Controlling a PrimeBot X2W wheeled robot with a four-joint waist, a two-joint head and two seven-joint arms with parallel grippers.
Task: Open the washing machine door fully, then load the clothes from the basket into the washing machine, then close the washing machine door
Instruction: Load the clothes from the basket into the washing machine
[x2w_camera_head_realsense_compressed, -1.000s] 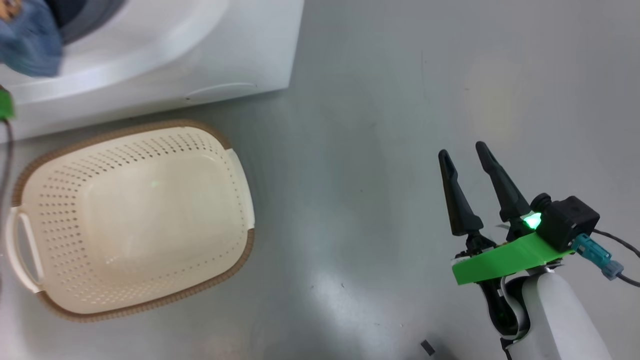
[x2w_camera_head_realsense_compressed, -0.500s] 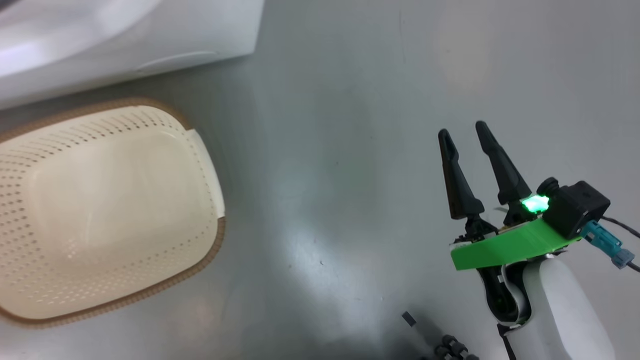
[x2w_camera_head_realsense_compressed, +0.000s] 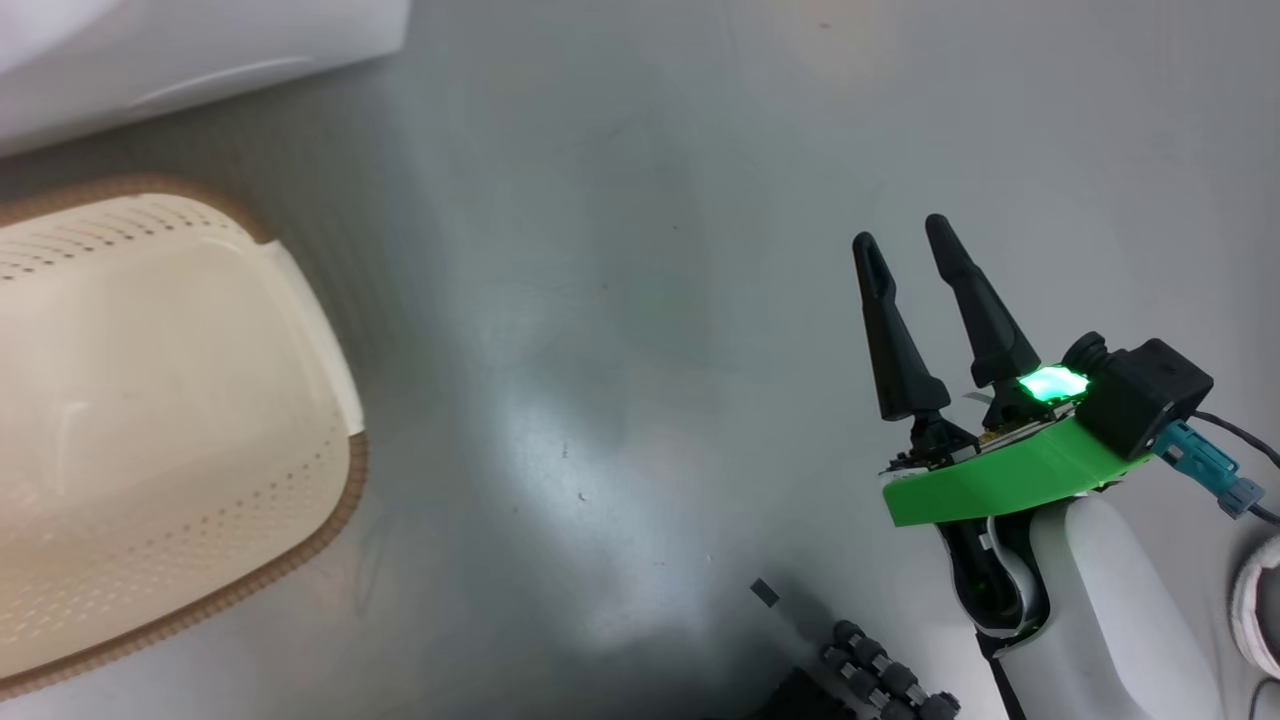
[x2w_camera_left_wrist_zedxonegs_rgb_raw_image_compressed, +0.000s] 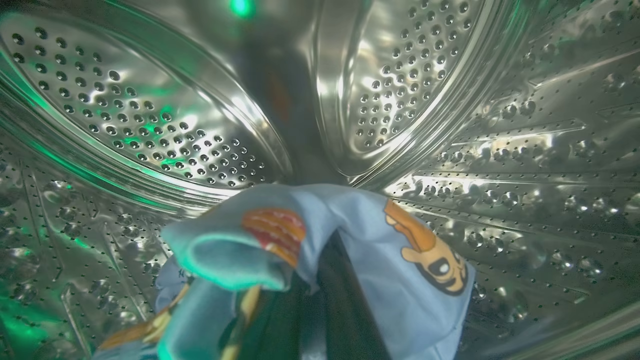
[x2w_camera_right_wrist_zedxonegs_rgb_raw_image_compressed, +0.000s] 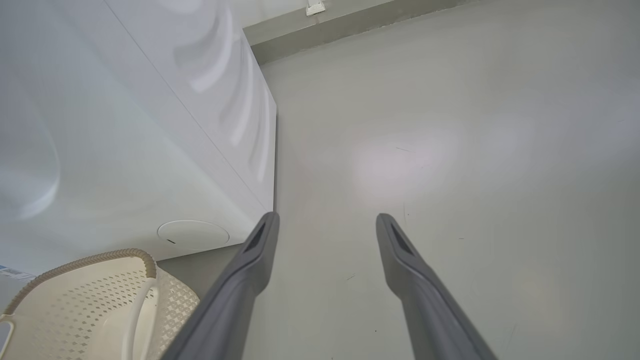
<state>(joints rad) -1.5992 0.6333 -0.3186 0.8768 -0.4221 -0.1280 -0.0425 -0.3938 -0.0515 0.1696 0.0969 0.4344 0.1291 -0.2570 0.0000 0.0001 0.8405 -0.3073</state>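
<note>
Left end effector (x2w_camera_left_wrist_zedxonegs_rgb_raw_image_compressed: 331, 296) pinches soft printed clothes (x2w_camera_left_wrist_zedxonegs_rgb_raw_image_compressed: 400, 250) inside perforated steel drum (x2w_camera_left_wrist_zedxonegs_rgb_raw_image_compressed: 150, 115).

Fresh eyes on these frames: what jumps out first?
The clothes, light blue with cartoon prints, are bunched at the bottom of the left wrist view inside the shiny perforated drum. In the head view, the right gripper stands open over grey floor at the right, a green light glowing at its base; the basket sits at the left edge.

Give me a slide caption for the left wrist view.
Left hand, shut on blue cartoon-print clothes, inside the perforated steel drum of the washing machine.
</note>
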